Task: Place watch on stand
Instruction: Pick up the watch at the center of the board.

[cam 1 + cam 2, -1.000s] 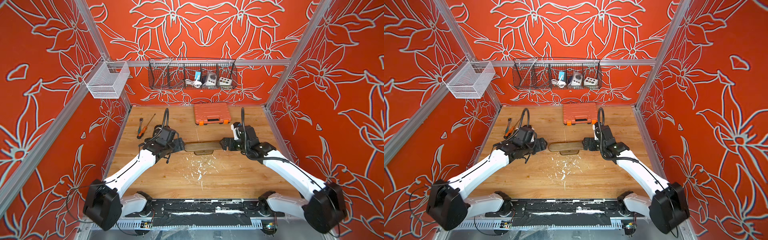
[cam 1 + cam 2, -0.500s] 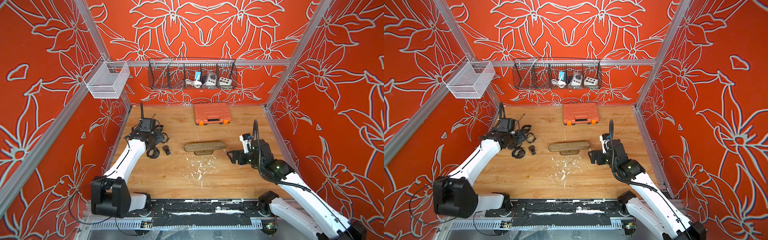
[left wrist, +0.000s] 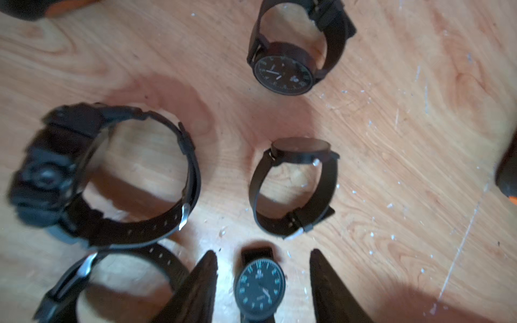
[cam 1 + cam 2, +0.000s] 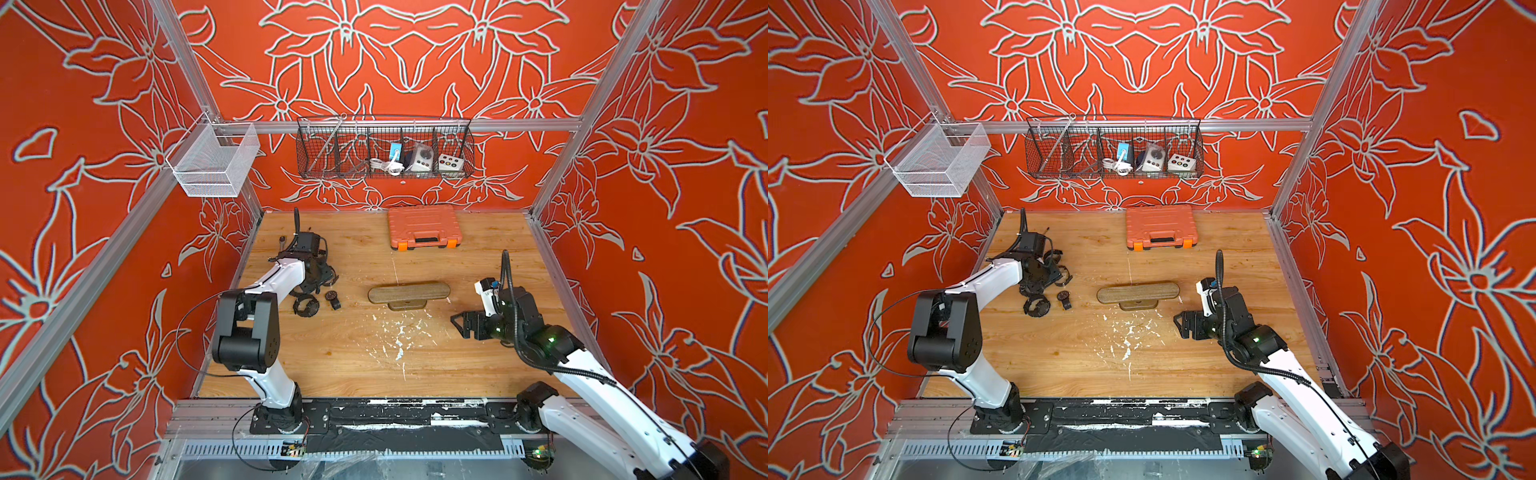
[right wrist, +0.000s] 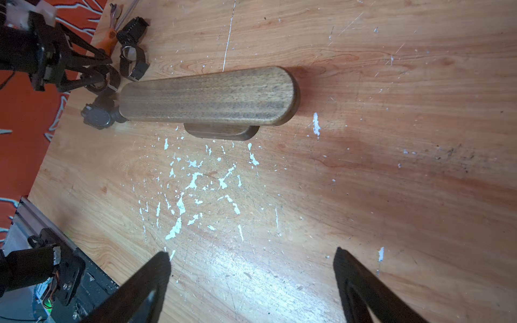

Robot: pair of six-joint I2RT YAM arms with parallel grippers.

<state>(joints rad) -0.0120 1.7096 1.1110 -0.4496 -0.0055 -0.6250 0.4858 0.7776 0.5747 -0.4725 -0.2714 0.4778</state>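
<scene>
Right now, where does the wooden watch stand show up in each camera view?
Top views: the stand sits mid-table, before the orange case.
Left wrist: not in it.
Right wrist: upper middle, large.
Shared landmark: white paint flecks beside its base.

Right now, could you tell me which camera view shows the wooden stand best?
The right wrist view: the stand is large in it, bar and base sharp. Both top views show it small at mid-table; the left wrist view misses it.
</scene>
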